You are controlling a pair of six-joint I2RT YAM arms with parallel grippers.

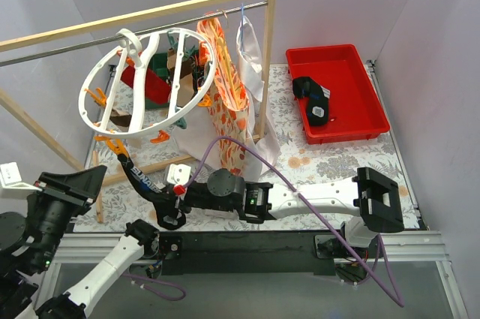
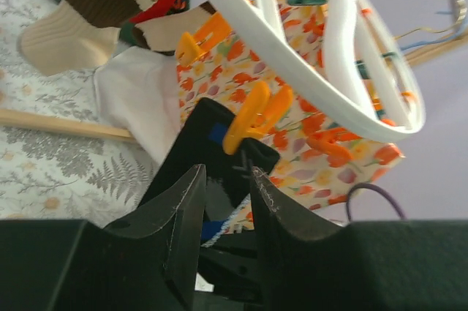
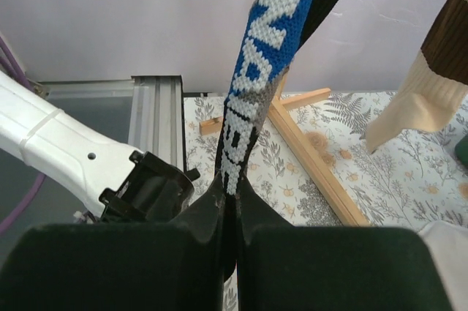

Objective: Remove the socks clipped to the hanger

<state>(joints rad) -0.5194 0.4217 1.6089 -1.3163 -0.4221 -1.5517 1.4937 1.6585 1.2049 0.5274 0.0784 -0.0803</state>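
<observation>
— How many pincers hold something?
— One for sure. The right gripper point(image 3: 230, 192) is pressed together on the low end of one black sock point(image 3: 252, 91) with blue and white marks. The left gripper point(image 2: 227, 179) has its two fingers apart. The same sock is ahead of them, just under the one orange clip point(image 2: 252, 117) that bites its top.
— And the hanger point(image 2: 281, 44)?
— One white round one, tilted, up by the rail. On it I count also one tan-and-brown sock point(image 2: 80, 18) and one red sock point(image 1: 145, 82); more I cannot tell.
— Farther?
— Two garments on the rail: one floral garment point(image 1: 229, 116), one white garment point(image 1: 251, 52). Then one red tray point(image 1: 352, 79), with a second black sock point(image 1: 311, 101) inside.
</observation>
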